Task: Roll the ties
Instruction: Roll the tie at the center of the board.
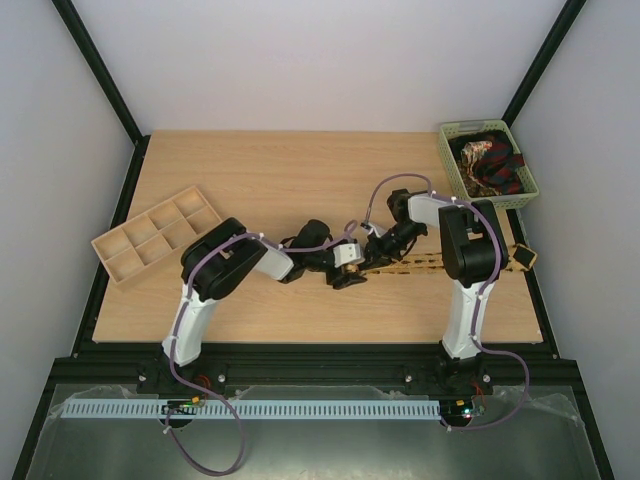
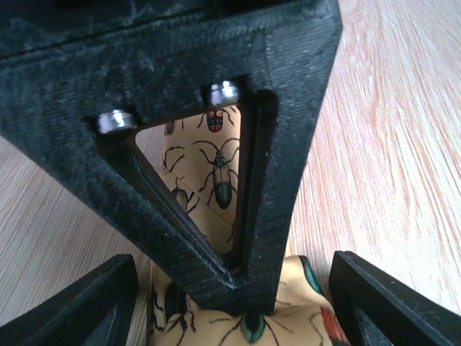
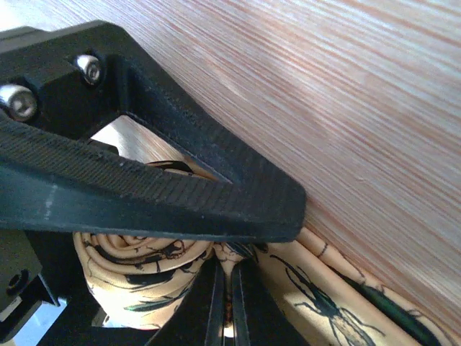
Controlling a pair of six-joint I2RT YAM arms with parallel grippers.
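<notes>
Rolling step under way: tan-yellow beetle-print fabric necktie (image 1: 425, 264) partly coiled at centre of light wooden table (image 1: 300, 180), tail running right. Right gripper (image 3: 230, 306) fingers pressed together at coil. Left gripper (image 2: 234, 288) fingers spread astride coil. Next, likely: left closes on coil, wraps held tight.

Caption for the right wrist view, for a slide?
Right gripper pinching the partly rolled beetle-print tie on the table; a left finger crosses in front.
</notes>
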